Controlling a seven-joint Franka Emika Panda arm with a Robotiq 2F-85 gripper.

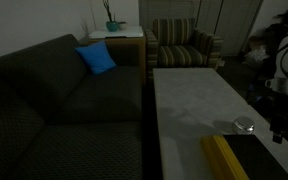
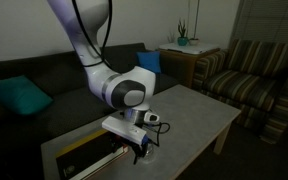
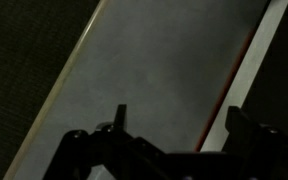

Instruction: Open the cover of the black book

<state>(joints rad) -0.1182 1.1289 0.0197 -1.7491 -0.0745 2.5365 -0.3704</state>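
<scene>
One black book [image 1: 269, 162], seemingly closed | one silver disc [image 1: 244, 124] | two fingers [image 3: 236, 122] spread wide

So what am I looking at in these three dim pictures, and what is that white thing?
The white thing is a robot arm, steered by a person. Two pictures come from cameras standing in the room; the third is on the arm's wrist, looking past its gripper, a two-fingered claw. Its fingers stand apart and hold nothing. On the pale table lie a black book with a yellow strip, apparently closed, and a small round silver object. A dark sofa stands alongside.
</scene>
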